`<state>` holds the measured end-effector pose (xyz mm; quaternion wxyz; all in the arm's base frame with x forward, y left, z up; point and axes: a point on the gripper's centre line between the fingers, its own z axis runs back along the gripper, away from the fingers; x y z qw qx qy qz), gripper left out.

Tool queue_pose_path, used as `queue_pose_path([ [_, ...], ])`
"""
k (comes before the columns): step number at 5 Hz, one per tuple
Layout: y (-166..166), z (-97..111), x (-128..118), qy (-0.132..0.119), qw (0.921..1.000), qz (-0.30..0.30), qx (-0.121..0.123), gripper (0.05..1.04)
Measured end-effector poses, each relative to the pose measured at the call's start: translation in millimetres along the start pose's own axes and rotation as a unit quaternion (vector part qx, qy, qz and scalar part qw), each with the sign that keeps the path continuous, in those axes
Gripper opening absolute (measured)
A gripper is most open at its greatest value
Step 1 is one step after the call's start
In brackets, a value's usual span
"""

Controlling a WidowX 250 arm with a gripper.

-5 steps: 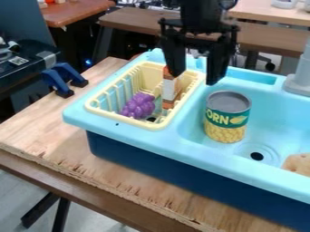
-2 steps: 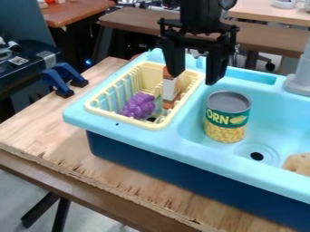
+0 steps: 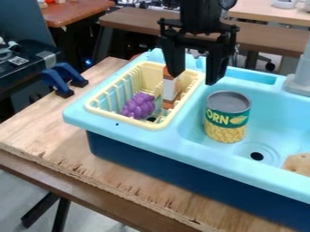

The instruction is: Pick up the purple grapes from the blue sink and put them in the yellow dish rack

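Observation:
The black gripper (image 3: 194, 79) hangs open over the back of the toy sink, above the right rim of the yellow basket, with nothing between its fingers. Its left finger comes down in front of the top of an orange and white box (image 3: 170, 89), which stands upright in the basket (image 3: 92, 108); whether they touch I cannot tell. Purple grapes (image 3: 139, 106) lie in the basket, left of the box. A corn can (image 3: 226, 118) with a green and yellow label stands upright in the sink basin, right of and in front of the gripper.
The light blue sink (image 3: 139, 139) sits on a wooden table (image 3: 54, 140). A grey faucet (image 3: 299, 77) rises at the right edge. A tan object (image 3: 297, 164) lies in the basin at the right. Blue clamps (image 3: 63, 78) grip the table's left side.

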<state>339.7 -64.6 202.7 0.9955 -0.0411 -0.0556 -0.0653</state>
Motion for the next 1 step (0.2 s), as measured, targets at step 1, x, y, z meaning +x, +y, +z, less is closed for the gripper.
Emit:
queue_pose_path([
  [1, 0.0, 0.5, -0.1, -0.001, 1.0000, 0.000, 0.000, 1.010],
])
